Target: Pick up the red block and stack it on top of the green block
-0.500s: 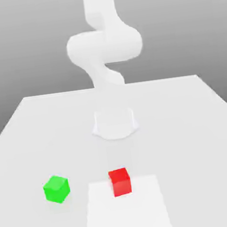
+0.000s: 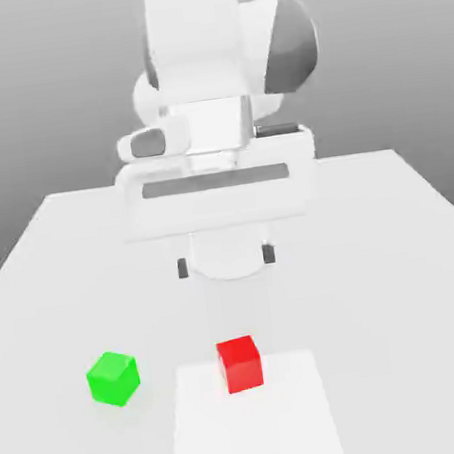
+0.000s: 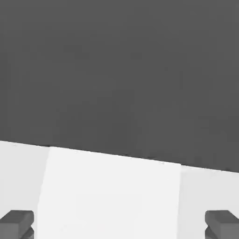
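The white two-finger gripper (image 2: pixel 226 261) hangs above the white tabletop (image 2: pixel 395 249) with its dark fingertips (image 2: pixel 183 268) spread wide and nothing between them; the hand view shows the same tips (image 3: pixel 17 222) far apart at the frame's edges. Half a second earlier the hand was folded back near the arm's base; it has since swung forward toward the camera, while both cubes have stayed put. The small matte red block (image 2: pixel 240 362) rests on the far edge of a paler square patch (image 2: pixel 254 429), nearer the camera than the gripper. The small matte green block (image 2: pixel 113 377) sits well apart, toward the exterior view's left. The approach appears just begun; descent and grasp remain.
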